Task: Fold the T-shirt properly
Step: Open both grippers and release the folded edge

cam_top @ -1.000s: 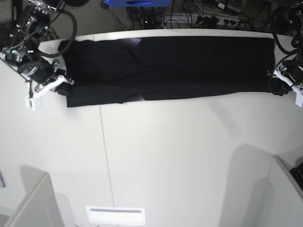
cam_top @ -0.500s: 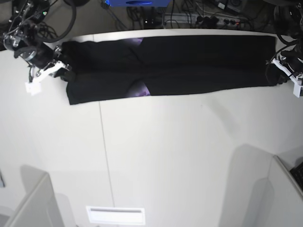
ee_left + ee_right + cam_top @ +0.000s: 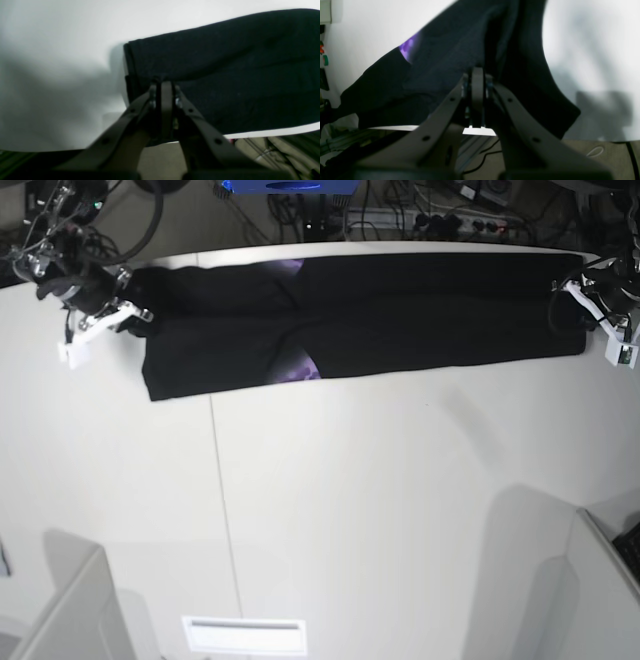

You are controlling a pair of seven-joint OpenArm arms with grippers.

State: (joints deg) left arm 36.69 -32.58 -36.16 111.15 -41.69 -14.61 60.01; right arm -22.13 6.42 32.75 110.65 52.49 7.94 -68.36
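- Where the base view comes nearest, at the bottom of the frame, the white table [image 3: 350,520] lies bare, with a thin seam running down its left part and a pale slotted plate [image 3: 243,635] at the bottom edge.
- Grey panels stand at the lower left [image 3: 70,610] and lower right corners.
- T-shirt [image 3: 360,315]: black cloth, stretched as a long narrow band across the upper part of the frame, along the far edge of the table; a small purple patch of print shows at its lower edge, left of centre.
- Right gripper [image 3: 128,313]: upper left of the base view, at the band's left end; fingers pressed together, pinching the cloth, as its wrist view also shows [image 3: 477,72].
- Left gripper [image 3: 572,288]: upper right of the base view, at the band's right end; fingers closed tight on the cloth's edge, seen close in its wrist view [image 3: 163,83].
- Beyond the table, at the top edge: cables, a power strip [image 3: 450,222] and a blue object [image 3: 285,186].
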